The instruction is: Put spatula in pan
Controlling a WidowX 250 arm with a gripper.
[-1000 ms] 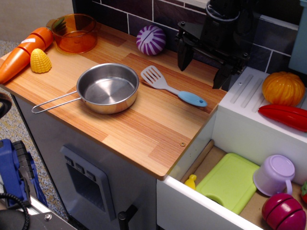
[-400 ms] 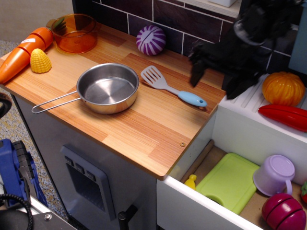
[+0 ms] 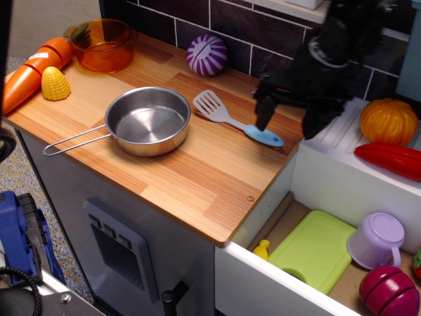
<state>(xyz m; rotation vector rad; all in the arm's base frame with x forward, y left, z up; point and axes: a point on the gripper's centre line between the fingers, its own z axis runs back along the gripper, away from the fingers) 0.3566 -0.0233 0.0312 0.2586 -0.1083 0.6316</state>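
Observation:
The spatula [image 3: 227, 117] lies flat on the wooden counter [image 3: 197, 178], its slotted grey head pointing toward the pan and its light-blue handle [image 3: 264, 136] to the right. The shiny steel pan [image 3: 147, 120] sits left of it, empty, its wire handle pointing left. My black gripper [image 3: 285, 123] hangs open at the counter's right end, one finger [image 3: 263, 113] just above the blue handle, the other finger [image 3: 313, 118] over the white sink edge. It holds nothing.
An orange transparent pot [image 3: 100, 44], a carrot [image 3: 29, 72] and yellow corn [image 3: 55, 83] lie at the counter's left. A purple ball [image 3: 206, 54] sits by the tiled back wall. A pumpkin [image 3: 388, 121] and red pepper [image 3: 391, 159] rest on the white sink unit. An open drawer below holds a green board [image 3: 314, 251] and cup [image 3: 376, 239].
My gripper has come down and forward from the back wall toward the spatula's blue handle. The spatula and pan have not moved.

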